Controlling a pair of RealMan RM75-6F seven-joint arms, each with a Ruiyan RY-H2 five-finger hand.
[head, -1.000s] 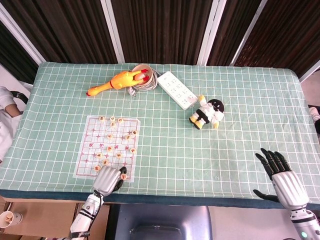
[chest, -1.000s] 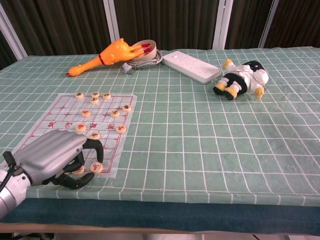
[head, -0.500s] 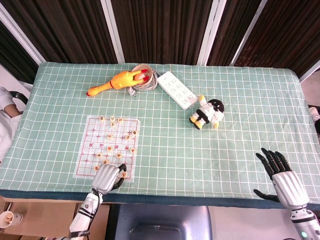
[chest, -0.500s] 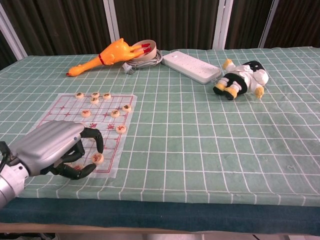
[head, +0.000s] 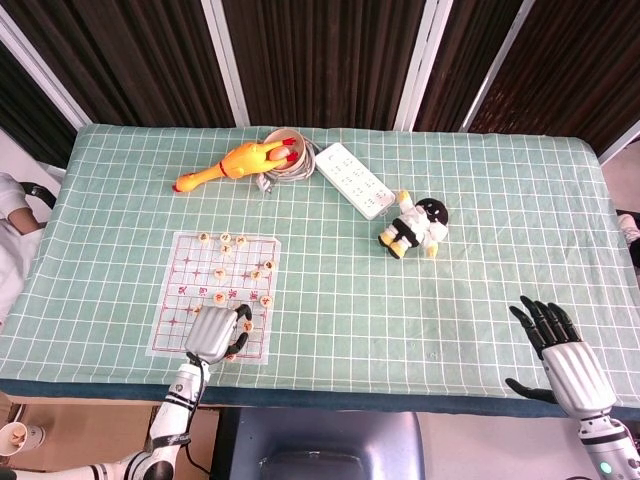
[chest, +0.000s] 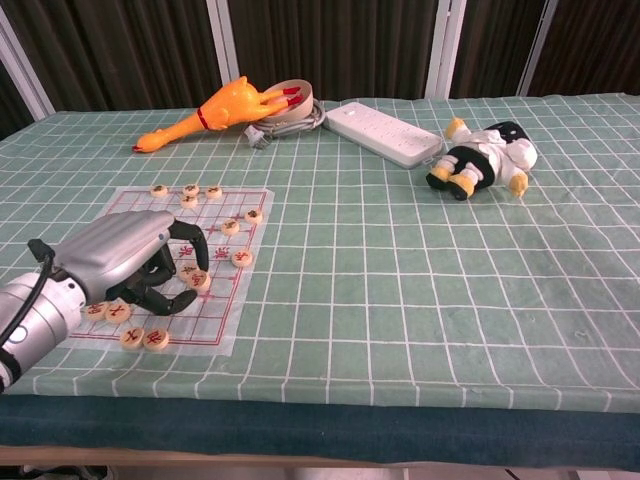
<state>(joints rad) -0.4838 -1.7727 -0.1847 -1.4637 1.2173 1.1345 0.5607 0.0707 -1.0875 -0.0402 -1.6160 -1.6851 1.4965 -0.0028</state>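
1. Left hand (chest: 135, 265): fingers curled over the Chinese chess board (chest: 150, 215), pinching a chess piece (chest: 200, 280).
2. Right hand (head: 555, 345): fingers spread wide, holding nothing, at the desk (head: 480, 260) near edge.

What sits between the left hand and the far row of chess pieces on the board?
The left hand pinches a chess piece over the near half of the chess board. Loose pieces lie mid-board, between it and the far row. Nothing else visible stands in that path.
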